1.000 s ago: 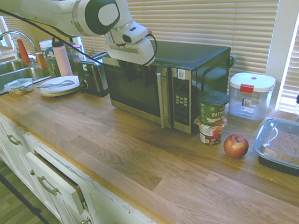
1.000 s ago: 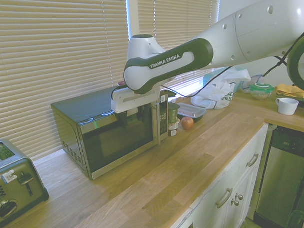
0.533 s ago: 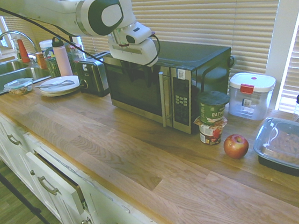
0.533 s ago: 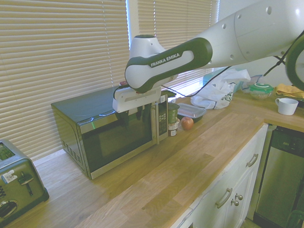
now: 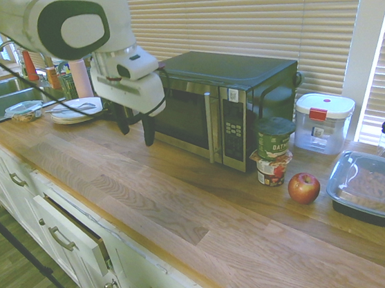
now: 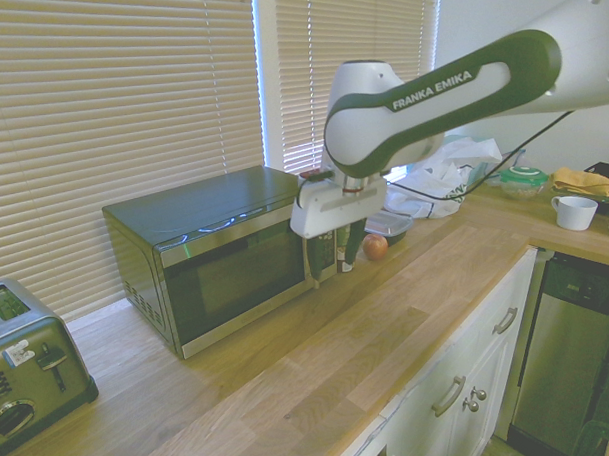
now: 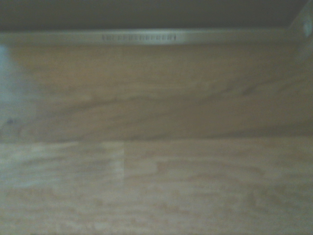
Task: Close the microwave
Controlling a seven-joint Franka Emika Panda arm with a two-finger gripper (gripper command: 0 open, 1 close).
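The arm and its tool (image 5: 137, 137) have moved off the front of the microwave (image 5: 236, 69) since the earlier frame and now stand out over the bench (image 5: 136, 199). The microwave and the items around it show no change of position.

Tool: released. Its two fingers point down, spread apart, with nothing between them. It hangs in front of the microwave, above the wood.

Microwave: upright on the bench, in front of the window blinds (image 5: 247, 12). The dark glass door (image 6: 236, 275) lies flush against the body and reads as closed. The vertical bar handle (image 5: 210, 128) stands beside the keypad panel (image 5: 234, 129).

Keypad side: a green-labelled tub (image 5: 274, 139) is stacked on a second cup (image 5: 272, 170). An apple (image 5: 304, 188) sits near them. A lidded food container (image 5: 369, 183) rests beyond the apple, and a clear bin with a white lid (image 5: 323, 122) stands behind.

Opposite side: a steel toaster (image 6: 34, 368), then stacked plates (image 5: 76, 110), a pink bottle (image 5: 80, 79) and the sink (image 5: 17, 100).

Below, one drawer (image 5: 74, 234) is partly pulled out.

The wrist view is blurred; it shows wood grain and the microwave's lower metal edge (image 7: 137, 37).
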